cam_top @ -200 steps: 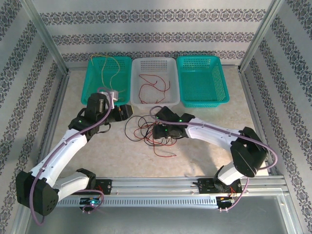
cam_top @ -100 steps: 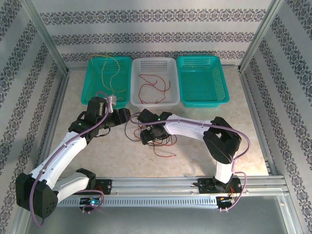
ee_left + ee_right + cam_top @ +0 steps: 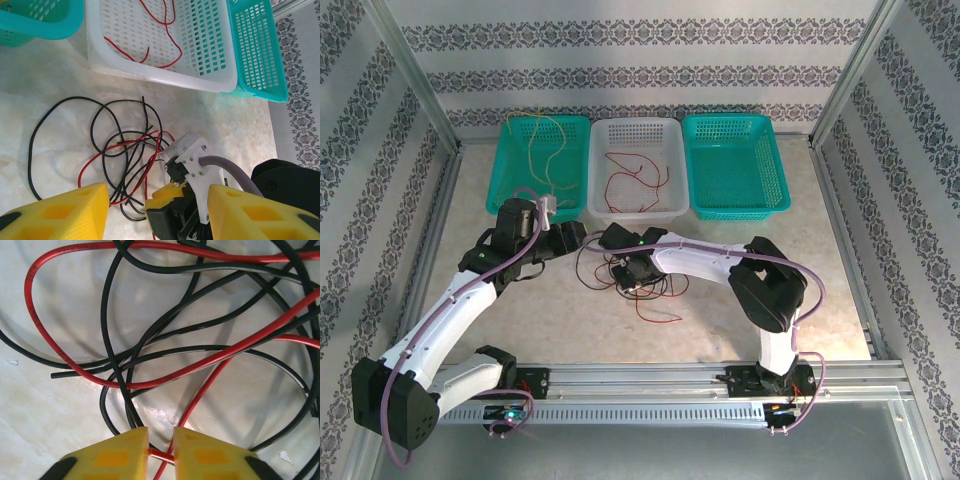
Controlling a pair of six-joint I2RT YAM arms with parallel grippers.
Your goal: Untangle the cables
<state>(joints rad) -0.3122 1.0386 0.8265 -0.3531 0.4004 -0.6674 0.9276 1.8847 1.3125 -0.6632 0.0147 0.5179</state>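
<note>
A tangle of black and red cables (image 3: 620, 268) lies on the table in front of the baskets; in the left wrist view the cables (image 3: 120, 145) spread in loops. My right gripper (image 3: 632, 278) is down on the tangle's right part. In the right wrist view its yellow fingers (image 3: 120, 450) are closing on a red cable (image 3: 200, 395), a short piece of which crosses the narrow gap at my right gripper (image 3: 160, 440). My left gripper (image 3: 582, 232) hovers at the tangle's upper left, open. In its wrist view my left gripper (image 3: 156, 200) has nothing between the wide yellow fingers (image 3: 75, 210).
Three baskets stand in a row at the back. The left teal basket (image 3: 545, 119) holds a yellow cable (image 3: 535, 150), the white basket (image 3: 638, 122) holds a red cable (image 3: 630, 178), and the right teal basket (image 3: 725, 118) follows. Metal frame posts bound both sides.
The right arm swung left over the tangle and folded its elbow in. Its gripper went from open to nearly shut around a red cable. The left gripper barely moved.
</note>
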